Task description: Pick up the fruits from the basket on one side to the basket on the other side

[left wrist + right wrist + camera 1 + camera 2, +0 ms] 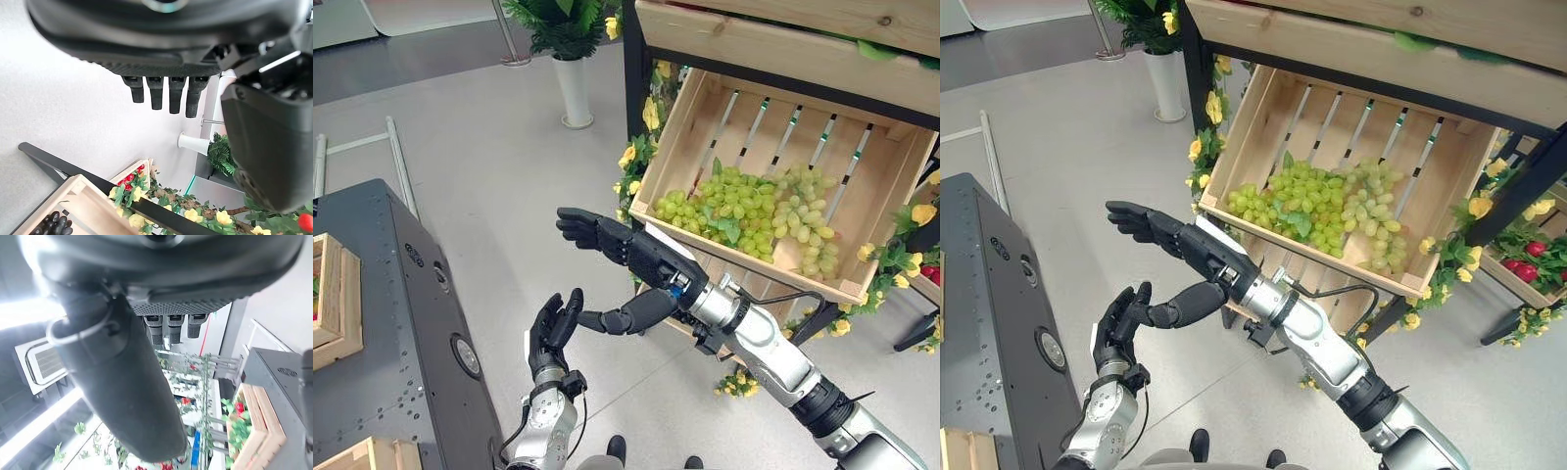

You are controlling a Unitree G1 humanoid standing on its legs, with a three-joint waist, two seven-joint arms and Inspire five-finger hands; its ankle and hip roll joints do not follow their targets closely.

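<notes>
Left eye view: green grapes lie in a tilted crate, beyond and to the right of an outstretched, empty right hand.

The pale green grape bunches (754, 211), mixed with a few leaves, are heaped along the lower edge of the slatted light-wood crate (690, 117). The dark right hand (612, 240) is held released, fingers straight, just short of the crate's lower left corner. The dark left hand (551, 333) is raised below it, fingers relaxed and empty, beside the dark grey counter (382, 323).
</notes>
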